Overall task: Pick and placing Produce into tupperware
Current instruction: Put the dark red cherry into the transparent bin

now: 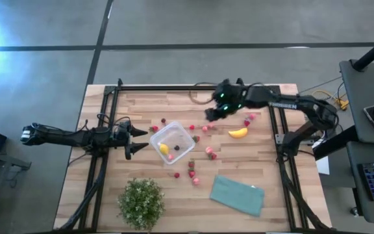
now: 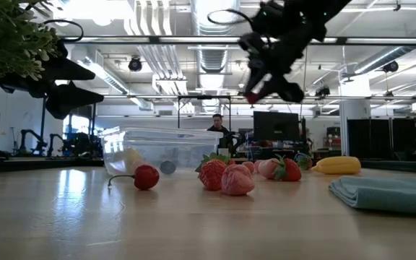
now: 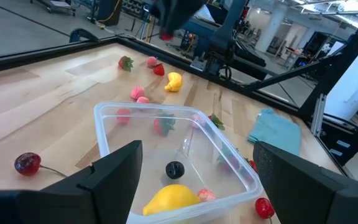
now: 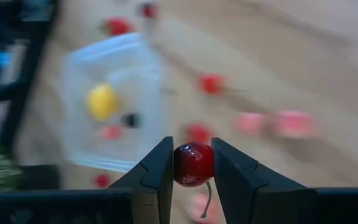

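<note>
The clear square container (image 1: 172,143) stands left of the table's middle. It holds a yellow round fruit (image 1: 164,149), a small dark thing (image 1: 176,147) and a pink bit. My left gripper (image 1: 138,140) is open and empty, just left of the container, its fingers above the table and just short of the container's left side. My right gripper (image 1: 213,114) is shut on a dark red cherry (image 4: 194,163), high above the table (image 2: 266,90), right of and beyond the container. A yellow banana (image 1: 238,132) and several red and pink strawberries (image 1: 211,153) lie on the wood. My right gripper pinches the cherry's round body (image 4: 194,163) between its two fingers (image 4: 157,171), one on each side. The fingers point down at the table, slanting toward the container. The cherry is lifted clear, and its stem (image 4: 206,202) hangs free below it.
A teal folded cloth (image 1: 237,194) lies at the near right, and a green potted plant (image 1: 141,202) stands at the near left. More red fruits (image 1: 191,170) lie near the far side (image 1: 163,121) and in front of the container. A black frame (image 1: 106,130) edges the table.
</note>
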`<state>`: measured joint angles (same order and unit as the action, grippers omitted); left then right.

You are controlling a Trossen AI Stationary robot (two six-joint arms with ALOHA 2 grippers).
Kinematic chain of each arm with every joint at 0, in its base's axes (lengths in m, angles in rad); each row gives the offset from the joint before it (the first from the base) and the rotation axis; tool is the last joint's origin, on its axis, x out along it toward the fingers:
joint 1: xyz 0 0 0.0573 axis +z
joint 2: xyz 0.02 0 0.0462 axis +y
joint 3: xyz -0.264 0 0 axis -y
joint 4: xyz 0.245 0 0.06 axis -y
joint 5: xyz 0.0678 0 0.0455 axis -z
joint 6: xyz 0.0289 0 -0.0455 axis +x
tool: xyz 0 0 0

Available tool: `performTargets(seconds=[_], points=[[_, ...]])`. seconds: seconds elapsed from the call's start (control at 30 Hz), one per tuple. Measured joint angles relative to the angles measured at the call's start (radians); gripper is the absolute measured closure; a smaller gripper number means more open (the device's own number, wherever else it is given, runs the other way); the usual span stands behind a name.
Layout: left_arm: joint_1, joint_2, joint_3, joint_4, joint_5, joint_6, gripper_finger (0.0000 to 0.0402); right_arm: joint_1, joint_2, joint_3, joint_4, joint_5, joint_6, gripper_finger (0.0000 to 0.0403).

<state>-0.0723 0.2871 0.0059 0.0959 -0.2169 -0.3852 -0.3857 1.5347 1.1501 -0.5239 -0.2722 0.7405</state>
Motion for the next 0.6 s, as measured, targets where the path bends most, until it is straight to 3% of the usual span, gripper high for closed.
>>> performTargets(seconds=[0.23,0.47,0.6], points=[[0.0,0.0,0.0,0.0,0.0,0.0,0.0109,0.145,0.184,0.112,0.199,0.008,0.134,0.0312],[0.0,-0.001,0.0,0.001,0.0,0.0,0.0109,0.224,0.42,0.365,0.132,0.013,0.079,0.0305],[0.0,-0.001,0.0,0.0,0.0,0.0,0.0109,0.247,0.52,0.523,-0.018,0.066,0.007,0.028]])
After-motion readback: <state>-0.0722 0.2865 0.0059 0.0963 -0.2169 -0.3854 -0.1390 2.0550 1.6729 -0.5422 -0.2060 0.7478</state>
